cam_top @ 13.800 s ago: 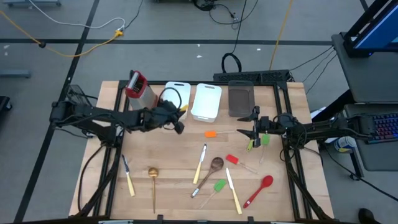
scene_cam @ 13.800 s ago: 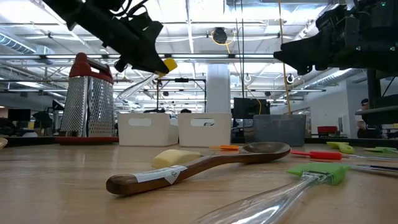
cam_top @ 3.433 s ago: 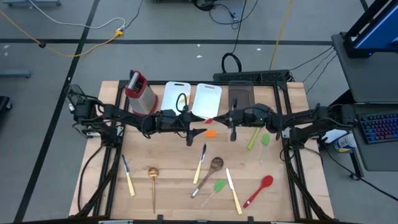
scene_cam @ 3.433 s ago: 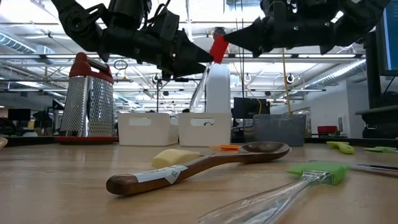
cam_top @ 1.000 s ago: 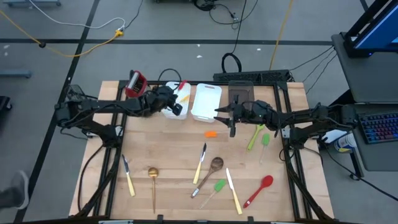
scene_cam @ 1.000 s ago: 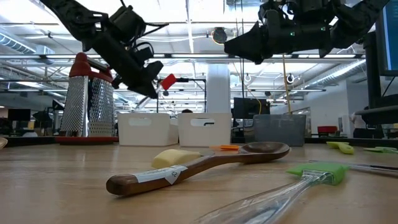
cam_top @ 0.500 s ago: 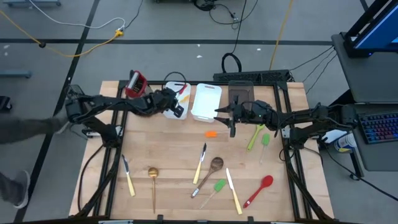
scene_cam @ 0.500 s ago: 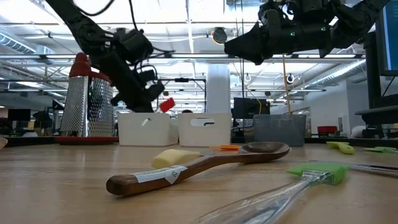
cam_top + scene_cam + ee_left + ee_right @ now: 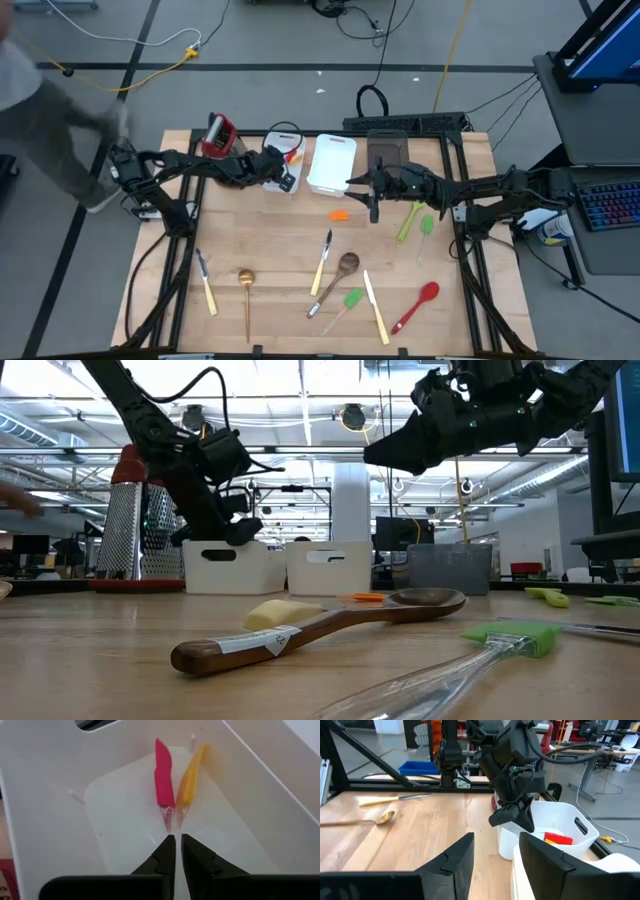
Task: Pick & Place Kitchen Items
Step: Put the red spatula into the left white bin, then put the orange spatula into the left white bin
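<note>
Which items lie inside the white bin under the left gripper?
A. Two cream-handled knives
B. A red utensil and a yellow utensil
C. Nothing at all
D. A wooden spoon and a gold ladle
B: the left wrist view shows a red utensil and a yellow utensil lying side by side on the floor of the white bin, just beyond the left gripper.

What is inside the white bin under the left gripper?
The white bin holds a red spatula and a yellow spatula lying side by side; the left gripper hides their clear handles' far ends.
</note>
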